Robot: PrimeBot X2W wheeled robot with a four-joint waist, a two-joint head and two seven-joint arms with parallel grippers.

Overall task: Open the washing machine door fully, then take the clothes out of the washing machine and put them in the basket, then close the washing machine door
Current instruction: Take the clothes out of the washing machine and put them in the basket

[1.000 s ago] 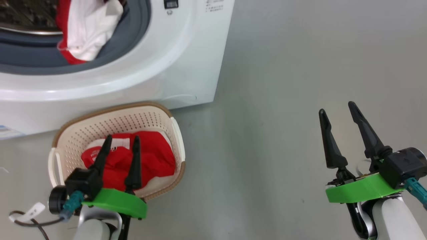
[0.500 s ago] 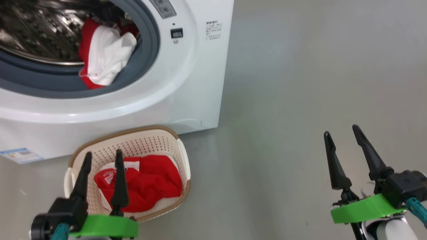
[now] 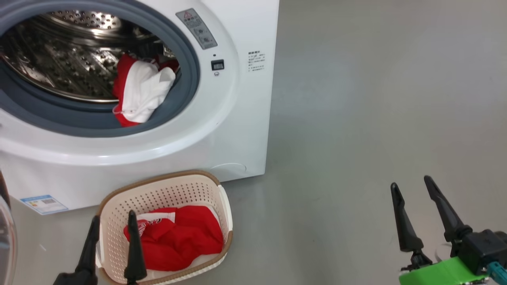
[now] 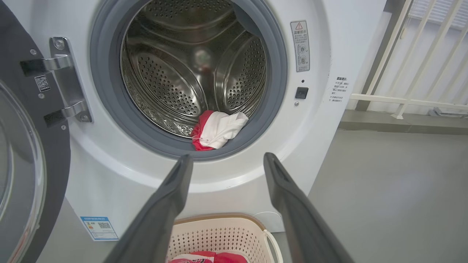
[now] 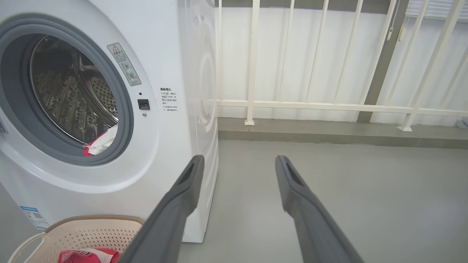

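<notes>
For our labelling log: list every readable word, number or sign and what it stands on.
Nothing reads as words.
Grey sticker on the washing machine: red warning triangle; text too small.
Printed block beside it: too small.
Low blue sticker: too small.
QR label, the washing machine door: unreadable.
White print on the clothes: blurred.

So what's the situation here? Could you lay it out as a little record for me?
Washing machine door: swung wide open
Drum: one red and white garment at its front lip, partly on the grey seal
Basket: on the floor in front of the washing machine, holding a red garment
Left claw: open, empty, by the basket
Right claw: open, empty, over bare floor
Not yet done: last garment out, door closed
</notes>
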